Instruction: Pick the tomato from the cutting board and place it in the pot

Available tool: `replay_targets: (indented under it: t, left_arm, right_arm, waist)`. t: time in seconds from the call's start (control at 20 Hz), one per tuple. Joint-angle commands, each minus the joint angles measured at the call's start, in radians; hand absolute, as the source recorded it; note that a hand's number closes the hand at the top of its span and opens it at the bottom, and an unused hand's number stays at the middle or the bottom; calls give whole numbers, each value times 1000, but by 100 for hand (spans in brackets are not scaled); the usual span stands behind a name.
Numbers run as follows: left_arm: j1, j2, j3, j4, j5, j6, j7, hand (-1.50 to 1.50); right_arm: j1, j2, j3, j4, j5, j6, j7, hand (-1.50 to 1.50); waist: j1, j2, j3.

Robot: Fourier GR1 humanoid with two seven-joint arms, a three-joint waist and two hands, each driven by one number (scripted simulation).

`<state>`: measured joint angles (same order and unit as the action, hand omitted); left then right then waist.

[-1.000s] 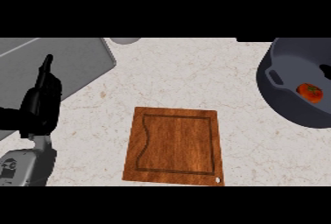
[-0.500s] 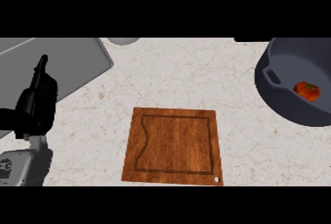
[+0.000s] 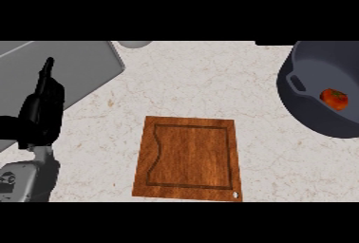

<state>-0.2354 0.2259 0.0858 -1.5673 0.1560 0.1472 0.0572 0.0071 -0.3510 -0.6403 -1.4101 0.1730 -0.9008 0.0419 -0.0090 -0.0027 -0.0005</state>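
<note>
Almost nothing moved since before — only the left hand (image 3: 41, 111) rose slightly, left of the cutting board (image 3: 188, 159), fingers straight and together. Tomato (image 3: 335, 98) already lies inside the pot (image 3: 308, 107), right of the board — it looks smooth, soft, best held around its middle.

I see a pale speckled table (image 3: 196, 85) carrying a wooden cutting board (image 3: 188, 159) near its front, a dark grey pot (image 3: 316, 95) at the right edge, and what seems a grey slab (image 3: 70, 66) upper left.
</note>
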Motion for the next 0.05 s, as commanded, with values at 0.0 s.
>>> replay_targets:
  t: [0.0]
  left_arm:
    - [11, 1, 7, -7, 14, -43, -19, 0]
  right_arm:
    - [148, 66, -6, -188, 2, 9, 46, -150]
  waist:
    - [0, 1, 0]
